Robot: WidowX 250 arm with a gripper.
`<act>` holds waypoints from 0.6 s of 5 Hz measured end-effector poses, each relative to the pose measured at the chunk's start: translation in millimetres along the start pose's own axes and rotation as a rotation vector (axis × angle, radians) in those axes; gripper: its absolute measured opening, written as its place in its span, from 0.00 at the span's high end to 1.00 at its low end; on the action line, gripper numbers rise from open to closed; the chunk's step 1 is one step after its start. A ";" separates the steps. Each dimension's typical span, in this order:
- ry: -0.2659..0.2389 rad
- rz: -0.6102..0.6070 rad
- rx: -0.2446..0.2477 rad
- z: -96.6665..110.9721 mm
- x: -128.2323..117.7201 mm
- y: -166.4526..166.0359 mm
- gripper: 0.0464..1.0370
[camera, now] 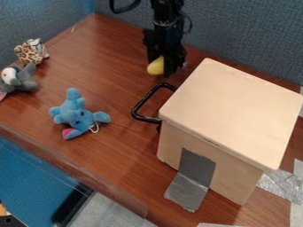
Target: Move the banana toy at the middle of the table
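Table edge [71, 165], the near one, slants below and left of the box [234, 106], with brown wood between. A gray flap [188, 190] slopes from the box's near face onto the tabletop; silvery tape [281, 182] lies just right of it. The box's top covers it, so whatever is inside stays hidden. Its black handle [141, 105] juts left, with wood stretching toward the blue plush [77, 113]. Farther left of the box sits a gray plush [22, 79], with a spotted plush [31, 51] beyond. Past the box's far left corner, the gripper [161, 63] has its jaws closed on the banana [155, 66]. Its rounded yellow part faces left; I can't tell its full long axis.
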State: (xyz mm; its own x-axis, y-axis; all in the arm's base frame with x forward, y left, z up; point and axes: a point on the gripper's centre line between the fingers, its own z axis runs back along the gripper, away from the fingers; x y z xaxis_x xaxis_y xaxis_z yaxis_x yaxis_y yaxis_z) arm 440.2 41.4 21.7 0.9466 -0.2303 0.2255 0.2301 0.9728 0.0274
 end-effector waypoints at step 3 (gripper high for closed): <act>0.080 0.013 -0.045 -8.4 -10.8 -6.0 0.12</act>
State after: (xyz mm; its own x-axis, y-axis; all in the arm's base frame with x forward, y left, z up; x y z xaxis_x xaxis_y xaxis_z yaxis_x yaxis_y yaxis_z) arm 430.4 37.8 10.8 0.9641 -0.2207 0.1474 0.2258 0.9740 -0.0188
